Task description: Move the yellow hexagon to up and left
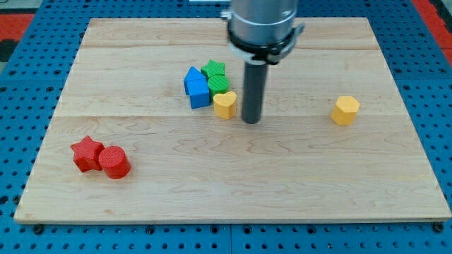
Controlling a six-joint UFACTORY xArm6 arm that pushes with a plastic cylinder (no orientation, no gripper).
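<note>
Camera view: no claw to shut; my tip (pixel 251 121) just right of yellow heart (pixel 224 104).
Risks shoving heart instead; yellow hexagon (pixel 346 110) well right of tip.

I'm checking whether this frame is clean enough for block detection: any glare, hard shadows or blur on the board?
Camera view: light is even and soft; no glare on the wooden board. Only faint shadows sit under the yellow hexagon and beside my tip, just right of the yellow heart. Block edges look sharp; the arm's grey housing is cropped at the view's top.
</note>
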